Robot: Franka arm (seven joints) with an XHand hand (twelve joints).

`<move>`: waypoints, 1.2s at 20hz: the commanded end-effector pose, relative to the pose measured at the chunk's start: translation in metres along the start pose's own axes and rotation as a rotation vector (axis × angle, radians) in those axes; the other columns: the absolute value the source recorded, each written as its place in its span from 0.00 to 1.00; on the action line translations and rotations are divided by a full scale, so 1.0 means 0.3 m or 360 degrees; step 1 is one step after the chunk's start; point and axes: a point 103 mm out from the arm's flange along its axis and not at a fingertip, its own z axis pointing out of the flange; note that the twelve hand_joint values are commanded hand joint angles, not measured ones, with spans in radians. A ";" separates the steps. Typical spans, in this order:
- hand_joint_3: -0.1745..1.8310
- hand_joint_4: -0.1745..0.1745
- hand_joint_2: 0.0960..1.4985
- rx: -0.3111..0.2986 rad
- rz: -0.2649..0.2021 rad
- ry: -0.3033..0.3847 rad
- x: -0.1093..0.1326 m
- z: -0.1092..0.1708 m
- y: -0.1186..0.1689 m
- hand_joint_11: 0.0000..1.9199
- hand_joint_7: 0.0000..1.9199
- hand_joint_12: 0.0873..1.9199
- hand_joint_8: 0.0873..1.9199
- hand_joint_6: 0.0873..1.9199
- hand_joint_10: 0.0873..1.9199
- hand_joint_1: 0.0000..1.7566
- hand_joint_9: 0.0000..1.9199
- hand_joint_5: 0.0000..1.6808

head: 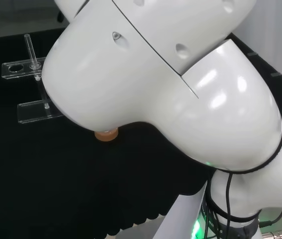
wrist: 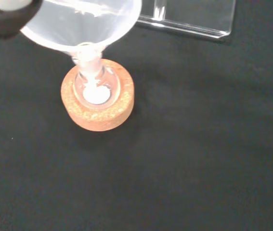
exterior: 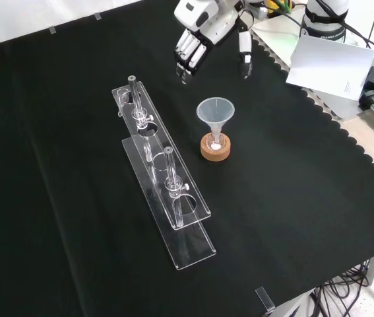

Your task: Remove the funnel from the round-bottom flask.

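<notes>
Front view: the funnel (exterior: 216, 113) sits upright in the neck of the round-bottom flask (exterior: 216, 140), which rests on a cork ring (exterior: 215, 150). Above the flask, well apart from it, the hand (exterior: 203, 30) hangs with relaxed, downward-pointing fingers, holding nothing. A clear rack (exterior: 163, 178) stands left of the flask.

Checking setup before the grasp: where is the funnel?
Front view: the funnel stands in the flask on its cork ring, right of the clear rack, below the hand.
</notes>
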 end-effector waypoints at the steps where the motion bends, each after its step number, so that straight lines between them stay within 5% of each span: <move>1: 0.20 0.36 0.40 -0.0009 -0.0041 -0.0031 0.039 0.015 0.049 0.14 0.00 0.76 0.30 0.00 0.36 0.41 0.11 0.12; 24: 0.20 0.39 0.40 0.0103 -0.0105 -0.0167 0.143 0.118 0.139 0.14 0.00 0.77 0.14 0.00 0.39 0.38 0.04 0.09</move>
